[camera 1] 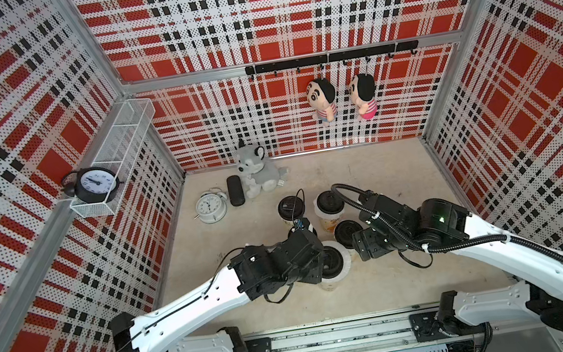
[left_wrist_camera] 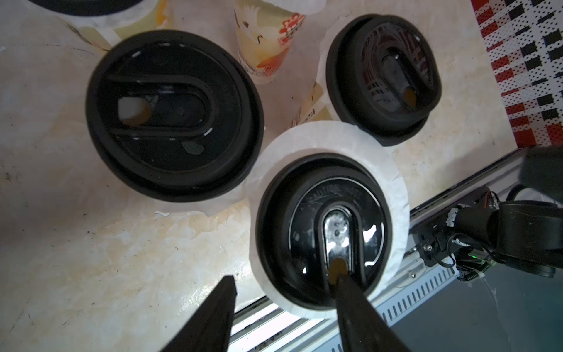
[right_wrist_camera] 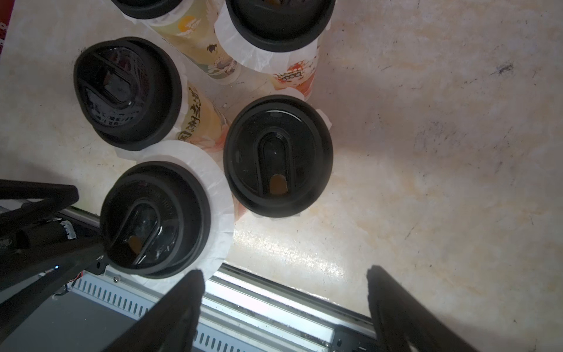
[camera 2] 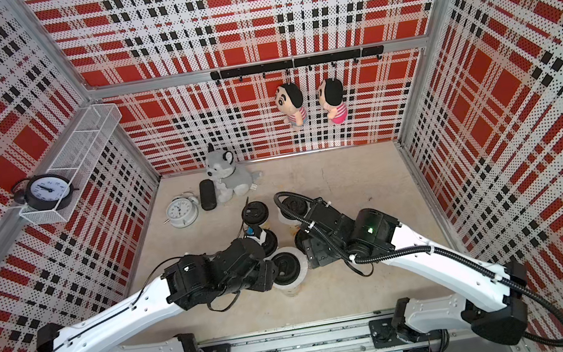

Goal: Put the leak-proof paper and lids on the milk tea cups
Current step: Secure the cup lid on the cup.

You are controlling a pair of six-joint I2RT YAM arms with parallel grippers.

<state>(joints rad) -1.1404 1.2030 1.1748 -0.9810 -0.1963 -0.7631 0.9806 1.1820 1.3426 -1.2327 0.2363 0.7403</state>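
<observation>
White paper (left_wrist_camera: 393, 189) covers the nearest cup (camera 1: 329, 284), which stands a little back from the front edge of the table (camera 1: 385, 169), and a black lid (left_wrist_camera: 323, 231) sits on top of it. The paper's crinkled rim flares out flat all round, wider on one side than the other. The left gripper (left_wrist_camera: 285, 280) hangs over this cup with its jaws apart and nothing between them. One fingertip (left_wrist_camera: 342, 282) is over the lid's sip hole and the second is off past the rim; I cannot tell whether the first touches the lid or only hovers. The right gripper (right_wrist_camera: 285, 272) is spread wide and empty just beside the same cup, over bare table. The step in hand looks like seating this sheet. The care is to press straight down near the lid's centre, not at its edge, lest the tall cup tip or the thin sheet slide off-centre; the right gripper could steady the cup wall. Behind, the middle cups (right_wrist_camera: 207, 128) show paper peeping from under their lids, and the crooked lid (right_wrist_camera: 128, 91) on one likely wants a push. Farthest, the back cups (camera 1: 330, 223) are lidded, with paper skirts showing.
</observation>
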